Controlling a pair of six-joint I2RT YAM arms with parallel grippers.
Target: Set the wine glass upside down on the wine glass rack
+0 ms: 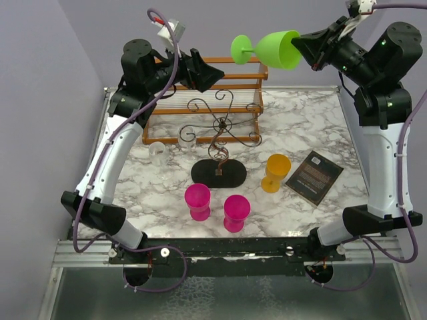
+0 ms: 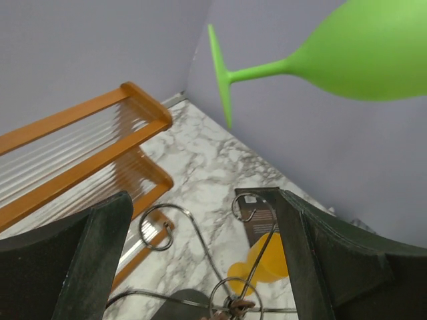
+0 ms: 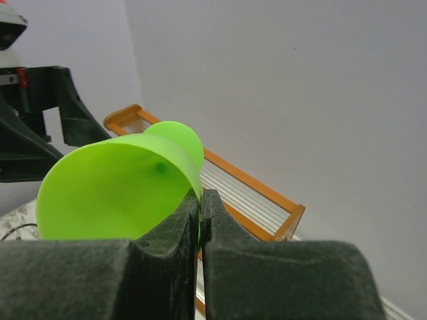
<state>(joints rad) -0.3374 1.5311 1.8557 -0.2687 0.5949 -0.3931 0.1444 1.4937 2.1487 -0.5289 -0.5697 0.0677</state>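
Observation:
A green wine glass (image 1: 273,49) is held on its side, high above the back of the table, foot pointing left. My right gripper (image 1: 305,47) is shut on its rim; in the right wrist view (image 3: 200,200) the fingers pinch the bowl wall (image 3: 120,193). The glass shows at the top of the left wrist view (image 2: 347,57). The dark wire wine glass rack (image 1: 220,127) with scroll arms stands on its black oval base (image 1: 219,173) mid-table. My left gripper (image 1: 212,73) is open and empty, above the rack's scrolls (image 2: 200,240), left of the glass foot.
An orange-brown wooden slatted shelf (image 1: 200,100) stands behind the rack. Two pink cups (image 1: 197,201) (image 1: 236,212), an orange cup (image 1: 275,172), two clear glasses (image 1: 158,153) and a dark booklet (image 1: 314,176) lie on the marble table (image 1: 313,120).

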